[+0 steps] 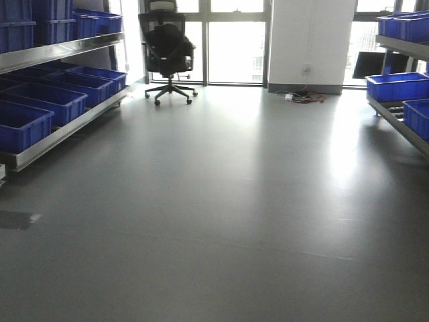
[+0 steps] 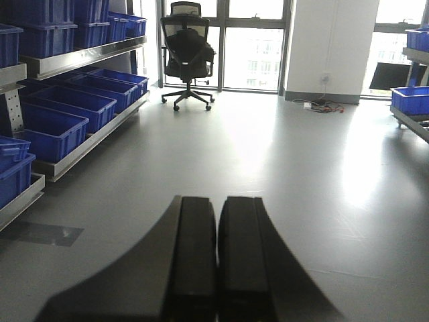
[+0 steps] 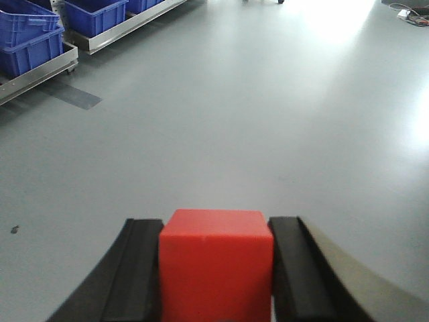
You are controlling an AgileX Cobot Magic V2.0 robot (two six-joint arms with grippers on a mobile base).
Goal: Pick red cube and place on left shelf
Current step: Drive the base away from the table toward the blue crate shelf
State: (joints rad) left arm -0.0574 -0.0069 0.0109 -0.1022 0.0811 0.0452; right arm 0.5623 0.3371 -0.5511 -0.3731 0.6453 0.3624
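Note:
The red cube (image 3: pixel 216 265) fills the bottom of the right wrist view, clamped between the black fingers of my right gripper (image 3: pixel 216 231), which is shut on it above the grey floor. My left gripper (image 2: pixel 217 221) is shut with nothing between its pads, pointing down the room. The left shelf (image 1: pixel 64 131) is a steel rack along the left wall carrying deep-blue crates (image 1: pixel 47 100); its rail (image 2: pixel 87 144) also runs along the left of the left wrist view, and its near end (image 3: pixel 37 77) shows at the top left of the right wrist view. Neither gripper shows in the front view.
A black office chair (image 1: pixel 167 50) stands by the far windows. A second rack with blue crates (image 1: pixel 399 87) lines the right wall. Cables (image 1: pixel 305 97) lie by the far white wall. A dark tape patch (image 3: pixel 74 97) marks the floor near the left rack.

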